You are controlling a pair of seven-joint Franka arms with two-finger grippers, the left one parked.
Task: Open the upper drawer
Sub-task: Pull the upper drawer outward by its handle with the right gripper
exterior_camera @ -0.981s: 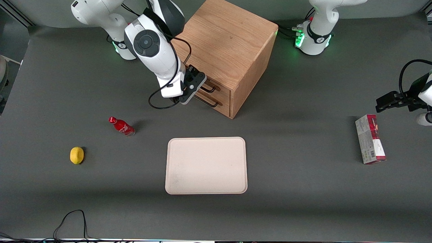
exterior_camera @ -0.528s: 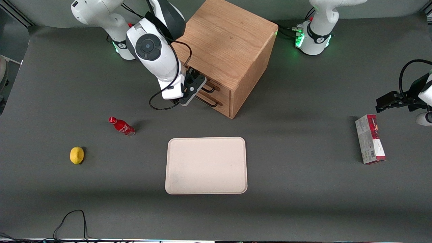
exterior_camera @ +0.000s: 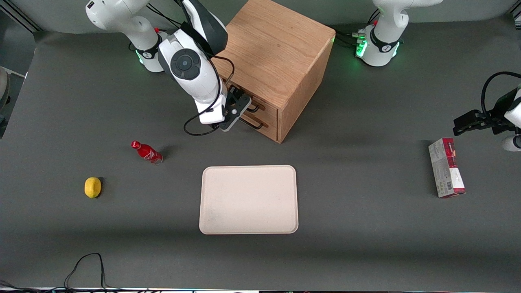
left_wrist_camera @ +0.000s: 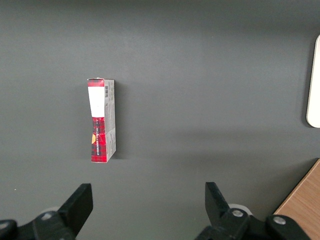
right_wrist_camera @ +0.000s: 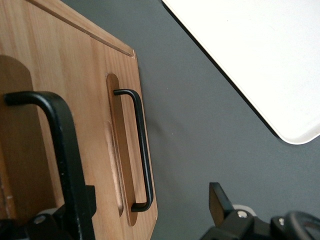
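Observation:
The oak cabinet (exterior_camera: 276,49) stands near the working arm's base. The upper drawer (exterior_camera: 263,106) looks shut, its front flush with the cabinet, and the lower drawer (exterior_camera: 260,122) sits under it. My right gripper (exterior_camera: 239,110) is right in front of the drawer fronts, at handle height. In the right wrist view the gripper (right_wrist_camera: 152,202) is open and empty. The upper drawer's black bar handle (right_wrist_camera: 65,150) looms close and crosses one finger (right_wrist_camera: 89,197). The other finger (right_wrist_camera: 218,200) is out over the table. The lower drawer's handle (right_wrist_camera: 141,150) shows in the gap between the fingers.
A cream tray (exterior_camera: 248,199) lies nearer the front camera than the cabinet and also shows in the right wrist view (right_wrist_camera: 250,60). A red bottle (exterior_camera: 146,151) and a lemon (exterior_camera: 93,187) lie toward the working arm's end. A red-and-white box (exterior_camera: 446,173) lies toward the parked arm's end.
My right gripper has come down slightly, staying in front of the drawer fronts. The drawers and the other objects have not moved.

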